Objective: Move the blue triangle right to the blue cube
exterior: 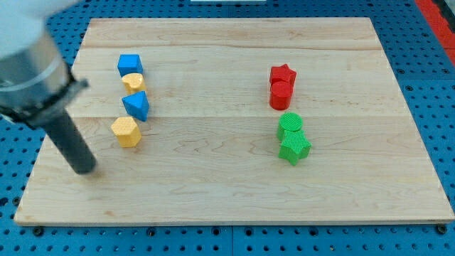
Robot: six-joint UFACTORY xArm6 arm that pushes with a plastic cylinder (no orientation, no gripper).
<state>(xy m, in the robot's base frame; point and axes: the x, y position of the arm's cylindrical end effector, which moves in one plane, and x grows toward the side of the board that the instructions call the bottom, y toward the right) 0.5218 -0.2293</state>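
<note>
The blue triangle (136, 105) lies on the wooden board (227, 178) at the view's left. The blue cube (130, 65) sits above it, with a yellow block (134, 82) between the two. A yellow hexagonal block (126, 131) lies just below the triangle. My rod comes down from the view's upper left, and my tip (86, 169) rests on the board to the lower left of the yellow hexagon, apart from every block.
A red star (282, 74) lies just behind a red cylinder (280, 96) at the view's right. A green cylinder (290, 123) and a green star (293, 148) lie below them. Blue pegboard (426, 43) surrounds the board.
</note>
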